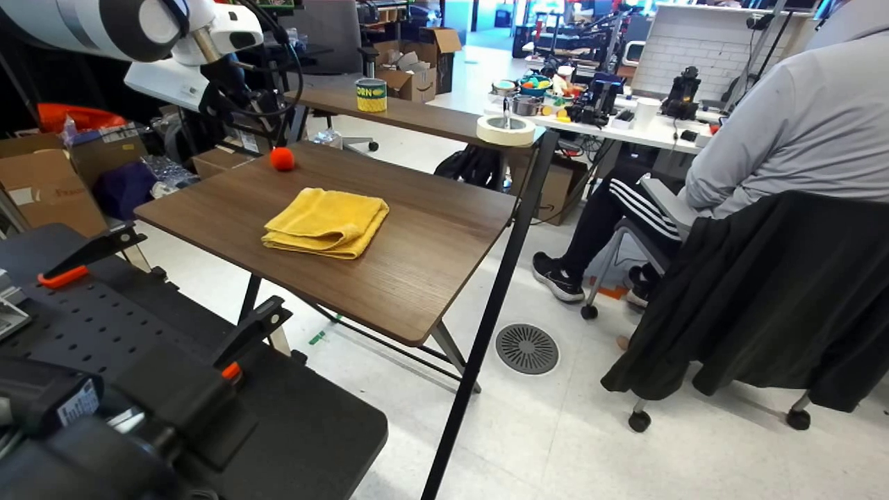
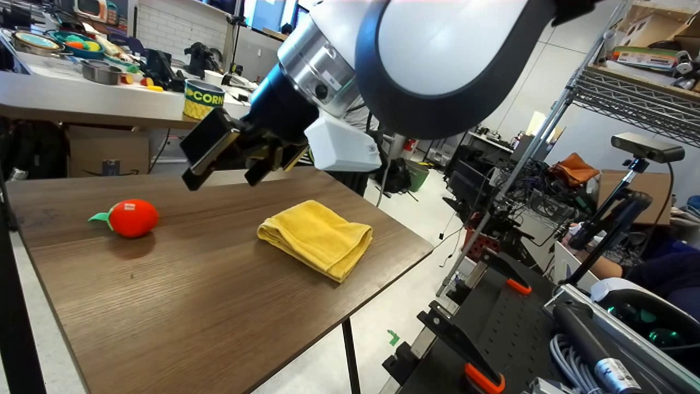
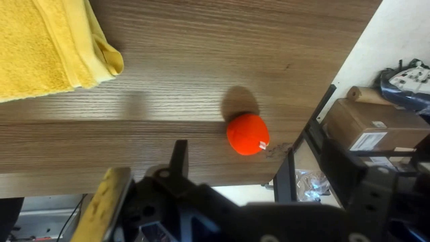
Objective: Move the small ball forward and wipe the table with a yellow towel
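Observation:
The dark brown table [image 1: 444,208] shows in both exterior views [image 2: 191,306] and the wrist view [image 3: 201,67]. The folded yellow towel [image 1: 326,226] lies on it, slightly rumpled, also in an exterior view [image 2: 317,241] and at the wrist view's upper left [image 3: 37,50]. The small ball, a red roundish object [image 2: 134,218] with a green stem, rests near the table's end; it also shows in the wrist view [image 3: 248,134]. My gripper [image 2: 225,178] is open and empty above the table; its fingers spread wide in the wrist view [image 3: 256,144].
A narrow raised shelf [image 1: 430,118] behind the table holds a corn can [image 1: 371,96] and a tape roll [image 1: 505,132]. A black slanted post [image 1: 489,312] stands beside the table. A black cart [image 1: 292,417] with clamps is in front. A person sits nearby.

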